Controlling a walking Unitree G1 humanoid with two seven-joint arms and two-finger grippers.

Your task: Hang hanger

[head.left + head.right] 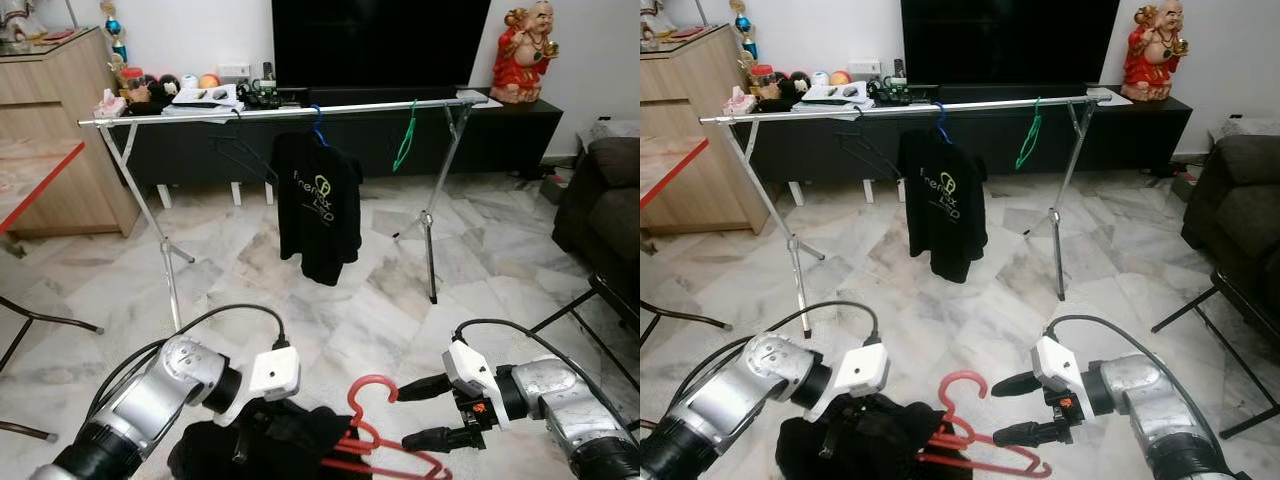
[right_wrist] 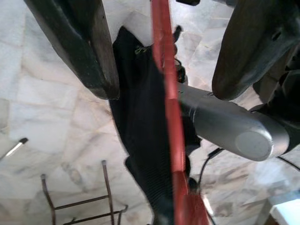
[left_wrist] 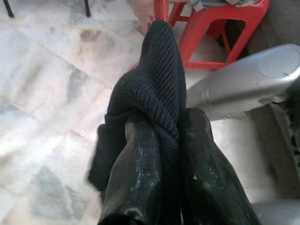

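Low over the marble floor (image 1: 400, 290): left gripper (image 3: 161, 154), jaws pinching a fold of black garment (image 1: 265, 440) that hangs bunched beneath. Just beside it, red hanger (image 1: 375, 440), hook upward, lower part tangled in that garment. Right gripper (image 1: 425, 412) level with the hanger, jaws spread, red bar running between them without contact. Beyond, well apart, a clothes rail (image 1: 280, 110) carrying a black shirt (image 1: 318, 205) and a green hanger (image 1: 405, 140).

Red hanger (image 2: 166, 93) passes between parted fingers (image 2: 79, 47).
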